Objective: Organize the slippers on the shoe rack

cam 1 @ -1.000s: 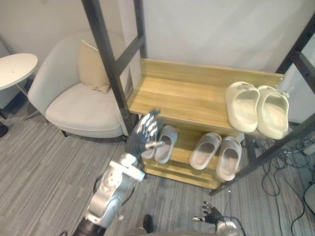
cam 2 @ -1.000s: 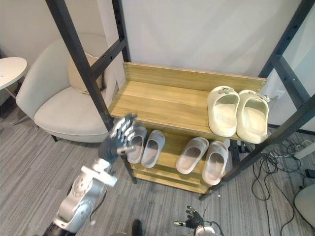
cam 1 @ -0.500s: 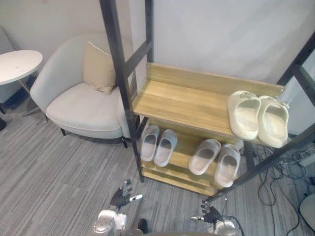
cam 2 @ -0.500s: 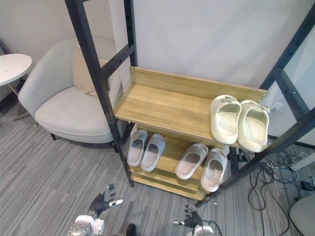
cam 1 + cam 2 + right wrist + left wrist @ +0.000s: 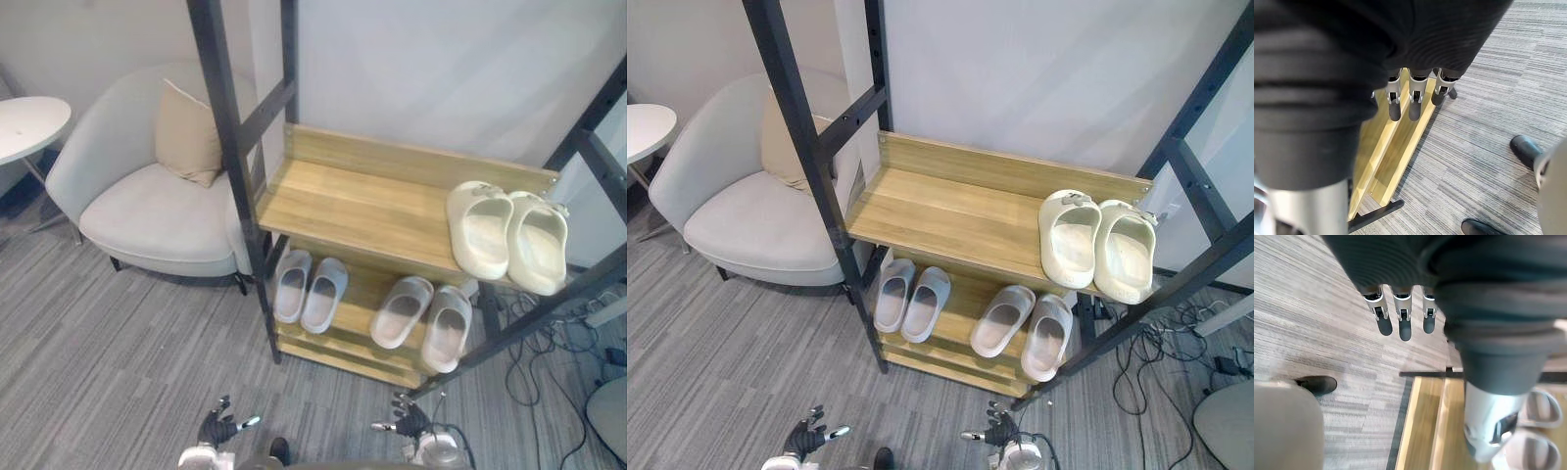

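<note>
Nearest to the robot, low above the grey carpet floor [image 5: 118, 352], hang the two hands. The left robot hand [image 5: 217, 429] is wide, its fingers [image 5: 1399, 319] straight and spread, and it holds nothing. The right robot hand [image 5: 407, 422] is also wide and free, its fingers [image 5: 1412, 102] straight and pointing toward the foot of the shoe rack [image 5: 362, 201]. Both hands are well apart from the slippers.

The shoe rack stands just behind them, with wooden shelves in a black frame [image 5: 230, 147]. On the lower shelf [image 5: 361, 294] lie two pairs with toes toward the wall. The left grey pair [image 5: 309, 292] is at the left end, its two slippers side by side and nearly parallel. The right grey pair [image 5: 423, 318] lies toward the right end, turned a little to one side. On the upper shelf, the cream pair [image 5: 507, 235] sits at the right end, the two slippers touching each other; the other part of this shelf is bare wood.

Further to the left stands a light armchair [image 5: 147, 211] with a beige cushion [image 5: 186, 137], and beyond it a round white tabletop [image 5: 29, 122].
</note>
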Motion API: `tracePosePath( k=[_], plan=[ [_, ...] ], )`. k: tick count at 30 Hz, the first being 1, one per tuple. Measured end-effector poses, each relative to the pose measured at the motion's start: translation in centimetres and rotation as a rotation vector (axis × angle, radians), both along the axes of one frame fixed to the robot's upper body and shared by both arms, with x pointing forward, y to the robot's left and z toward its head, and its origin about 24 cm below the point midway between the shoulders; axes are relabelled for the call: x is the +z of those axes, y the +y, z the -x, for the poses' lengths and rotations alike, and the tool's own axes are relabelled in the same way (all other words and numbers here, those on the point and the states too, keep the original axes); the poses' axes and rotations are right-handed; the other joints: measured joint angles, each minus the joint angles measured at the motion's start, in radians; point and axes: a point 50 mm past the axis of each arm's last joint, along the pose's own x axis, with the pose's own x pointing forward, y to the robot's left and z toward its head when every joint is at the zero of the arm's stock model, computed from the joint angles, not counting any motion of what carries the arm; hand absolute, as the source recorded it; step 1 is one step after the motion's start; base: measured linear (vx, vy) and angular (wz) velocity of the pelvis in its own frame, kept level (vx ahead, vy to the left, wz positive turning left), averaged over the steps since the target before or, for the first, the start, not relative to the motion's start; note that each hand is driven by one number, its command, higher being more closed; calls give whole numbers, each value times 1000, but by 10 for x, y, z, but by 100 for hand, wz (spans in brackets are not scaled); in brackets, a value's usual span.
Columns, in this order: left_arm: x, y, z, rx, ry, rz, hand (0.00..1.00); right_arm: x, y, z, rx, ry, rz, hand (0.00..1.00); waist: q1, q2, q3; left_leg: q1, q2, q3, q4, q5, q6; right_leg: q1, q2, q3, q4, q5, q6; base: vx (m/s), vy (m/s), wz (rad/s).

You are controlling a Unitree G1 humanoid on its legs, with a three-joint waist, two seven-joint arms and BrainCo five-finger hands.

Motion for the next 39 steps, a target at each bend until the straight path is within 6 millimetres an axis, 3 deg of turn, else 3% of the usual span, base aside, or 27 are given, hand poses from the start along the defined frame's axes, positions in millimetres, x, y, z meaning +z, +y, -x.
tracePosePath(
  k=[2, 4, 8, 11, 13, 14, 15, 16, 17, 18, 20, 21, 22, 23, 24, 25, 26, 27, 28, 29, 30, 32, 33, 36, 39],
  plan=[
    [1, 4, -1, -2, 3, -21, 0, 3, 6, -9, 34, -21, 2, 0, 4, 3, 15, 13, -3, -24, 6, 8, -3, -32, 3, 158, 93, 3, -20, 22, 79, 37],
    [1, 3, -5, 1, -6, -28, 0, 5, 7, -15, 48, -36, 9, 0, 13, 0, 16, 5, -14, -80, 7, 17, 5, -24, 10, 223, 98, -1, -27, 19, 60, 71],
    [5, -5, -22, -1, -50, -10, 0, 9, 7, -24, 47, -62, 10, 0, 18, 4, 29, -63, -41, -242, 54, 35, 1, 25, 28, 259, 54, -35, -33, 21, -13, 129],
    [6, -13, -30, 40, -83, 21, 0, 19, 11, -47, 69, -124, 13, 0, 57, 8, 36, -125, -61, -317, 65, 60, -26, 90, 68, 255, -119, -59, -41, 5, -103, 89],
    [8, -25, -41, 48, -112, 54, 0, 33, 9, -72, 78, -200, 35, 0, 69, 31, 76, -173, -58, -352, 83, 80, -48, 108, 97, 229, -199, -60, -40, -111, -229, 60],
    [7, -34, -45, 59, -120, 85, 0, 41, 4, -85, 83, -241, 57, 0, 73, 68, 106, -192, -46, -364, 80, 102, -67, 113, 114, 214, -205, -68, -27, -178, -204, 55],
    [7, -43, -46, 63, -123, 112, 0, 44, 0, -88, 82, -253, 69, 0, 72, 94, 117, -197, -35, -342, 62, 130, -71, 114, 124, 194, -201, -72, -16, -219, -155, 64],
    [6, -47, -46, 68, -121, 124, 0, 45, -1, -90, 79, -256, 75, 0, 71, 113, 120, -206, -5, -257, 48, 122, -50, 108, 133, 159, -194, -69, -18, -224, -72, 77],
    [6, -46, -47, 67, -124, 124, 0, 42, -2, -86, 70, -243, 73, 0, 61, 111, 122, -252, 24, -113, 121, 74, -30, 97, 129, 115, -185, -71, -22, -179, -35, 71],
    [7, -45, -48, 68, -125, 121, 0, 41, -2, -84, 65, -237, 73, 0, 54, 107, 124, -276, 33, -62, 173, 52, -25, 92, 122, 97, -178, -73, -25, -135, -22, 85],
    [8, -39, -50, 71, -131, 104, 0, 34, -9, -72, 49, -200, 87, 0, 32, 86, 130, -336, 56, 140, 448, -46, 13, 74, 71, 38, -136, -73, -26, -28, -12, 73],
    [8, -39, -49, 70, -130, 105, 0, 32, -13, -68, 43, -188, 98, 0, 29, 89, 128, -334, 82, 210, 524, -85, 27, 70, 66, 19, -115, -74, -25, 46, 55, 64],
    [7, -41, -47, 71, -124, 111, 0, 31, -18, -64, 37, -180, 108, 0, 24, 109, 120, -343, 116, 278, 554, -109, 49, 59, 77, -13, -76, -75, -24, 40, 91, 106],
    [10, -47, -55, 49, -145, 120, 0, 31, -27, -62, -3, -170, 115, 0, 7, 119, 118, -357, 110, 310, 548, -90, 91, 23, 82, -19, -21, -91, -44, 10, 95, 116],
    [10, -50, -57, 34, -150, 123, 0, 31, -27, -62, -16, -170, 111, 0, 0, 117, 119, -359, 102, 296, 515, -80, 92, 15, 98, -1, -31, -95, -55, -124, 73, 155],
    [13, -47, -62, 9, -161, 106, 0, 27, -26, -54, -43, -154, 94, 0, -25, 78, 105, -331, 51, 270, 407, -74, 77, 14, 117, 8, -149, -65, -85, -129, 65, 130],
    [10, -49, -63, 5, -142, 106, 0, 26, -21, -53, -53, -154, 78, 0, -21, 76, 109, -295, 110, 363, 531, -225, 100, 51, 114, -53, -154, -56, -30, -68, 84, 138],
    [8, -49, -60, -1, -124, 103, 0, 27, -21, -55, -67, -165, 72, 0, -21, 86, 116, -238, 110, 367, 476, -258, 58, 78, 123, -71, -136, -57, -28, 51, 94, 77],
    [8, -49, -60, -3, -120, 102, 0, 26, -21, -53, -79, -160, 66, 0, -22, 75, 121, -223, 94, 362, 460, -240, 53, 88, 115, -71, -141, -55, -22, 34, 137, 56],
    [6, -49, -57, -5, -111, 105, 0, 21, -14, -45, -79, -137, 44, 0, -21, 61, 113, -163, 31, 347, 356, -199, 72, 109, 88, -79, -166, -41, -13, 11, 165, 46],
    [6, -49, -57, -7, -110, 104, 0, 21, -12, -45, -79, -137, 40, 0, -24, 64, 108, -150, 9, 330, 322, -182, 81, 119, 78, -85, -171, -39, -14, 10, 177, 48],
    [7, -51, -59, -23, -114, 105, 0, 20, -10, -45, -76, -132, 35, 0, -22, 72, 102, -141, -15, 314, 274, -155, 90, 112, 74, -94, -176, -29, -6, 4, 154, 38],
    [5, -47, -55, -23, -103, 94, 0, 20, -8, -46, -72, -133, 28, 0, -16, 73, 101, -130, -26, 307, 246, -138, 96, 106, 75, -96, -180, -17, -19, -28, 123, 29],
    [-1, -42, -43, -17, -57, 80, 0, 20, -6, -46, -62, -132, 27, 0, -9, 75, 98, -103, -42, 292, 193, -106, 106, 98, 66, -95, -145, -9, -14, -37, 53, 13],
    [-5, -35, -32, 9, -28, 76, 0, 20, -5, -49, -51, -128, 25, 0, -7, 78, 96, -70, -45, 279, 132, -96, 103, 23, -5, -100, 100, -36, -3, -117, 73, 0]
  ],
)
